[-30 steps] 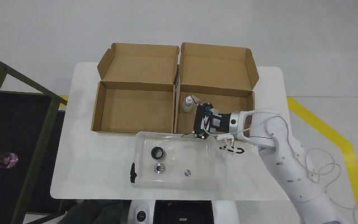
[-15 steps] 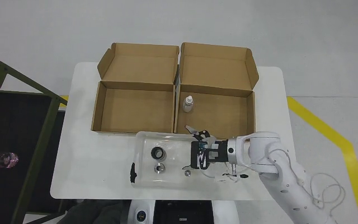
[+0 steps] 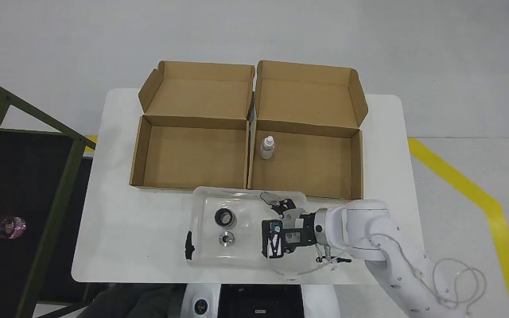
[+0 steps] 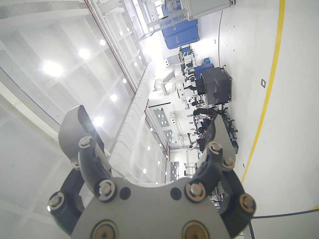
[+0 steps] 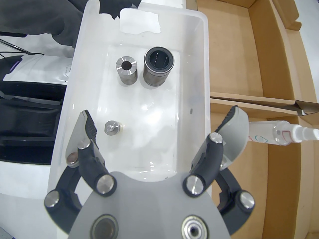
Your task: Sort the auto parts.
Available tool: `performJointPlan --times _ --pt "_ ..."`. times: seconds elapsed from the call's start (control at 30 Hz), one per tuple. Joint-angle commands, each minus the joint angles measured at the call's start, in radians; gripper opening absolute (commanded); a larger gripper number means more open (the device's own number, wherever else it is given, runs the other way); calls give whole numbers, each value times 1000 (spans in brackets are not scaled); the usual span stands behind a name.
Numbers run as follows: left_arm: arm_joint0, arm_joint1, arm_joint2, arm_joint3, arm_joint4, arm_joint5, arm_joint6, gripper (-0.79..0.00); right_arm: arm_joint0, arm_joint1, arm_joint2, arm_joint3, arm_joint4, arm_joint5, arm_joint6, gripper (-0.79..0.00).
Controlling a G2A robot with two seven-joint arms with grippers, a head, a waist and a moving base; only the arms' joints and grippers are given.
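A clear plastic bin (image 3: 238,191) at the table's front holds three metal parts: a dark linear bearing (image 5: 157,65) (image 3: 225,216), a steel bushing (image 5: 126,69) (image 3: 227,238) and a small stud (image 5: 112,128). My right gripper (image 5: 160,120) (image 3: 269,238) hangs open over the bin with nothing between its fingers, and the stud lies just inside one fingertip. A small white bottle (image 3: 269,147) (image 5: 281,134) stands in the right cardboard box (image 3: 318,167). My left gripper (image 4: 147,120) is open and empty, pointing up into the room.
Two open cardboard boxes stand side by side behind the bin, the left box (image 3: 191,155) with nothing in it. Black tape and a white label (image 5: 139,23) mark the bin's end wall. A dark frame (image 3: 48,159) stands off the table's left side.
My right arm has drawn back from the right box, where the bottle stays, and come down over the clear bin toward the table's front.
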Motion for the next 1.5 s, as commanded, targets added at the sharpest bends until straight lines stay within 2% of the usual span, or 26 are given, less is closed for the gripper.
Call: performJointPlan --times 0.0,0.63,0.7,0.9,1.0,1.13,1.17,1.23,1.4,1.47 --pt "0 0 0 0 0 0 0 0 -2 1 -9 7 -12 -3 0 0" --pt "0 0 0 0 0 0 0 0 -10 14 -84 50 -84 -15 37 0" --pt "0 0 0 0 0 0 0 0 -5 13 -99 58 -92 -13 34 -62" --pt "0 0 0 0 0 0 0 0 17 7 -147 84 -129 -4 32 -154" --pt "0 0 0 0 0 0 0 0 25 6 -165 94 -146 -1 40 -246" --pt "0 0 0 0 0 0 0 0 36 6 -178 105 -154 -9 51 -329" --pt "0 0 0 0 0 0 0 0 38 6 -180 109 -156 -11 55 -394" --pt "0 0 0 0 0 0 0 0 41 7 -184 114 -156 -13 57 -403" --pt "0 0 0 0 0 0 0 0 48 8 -194 118 -151 -18 63 -548" --pt "0 0 0 0 0 0 0 0 51 8 -198 121 -146 -21 61 -563"
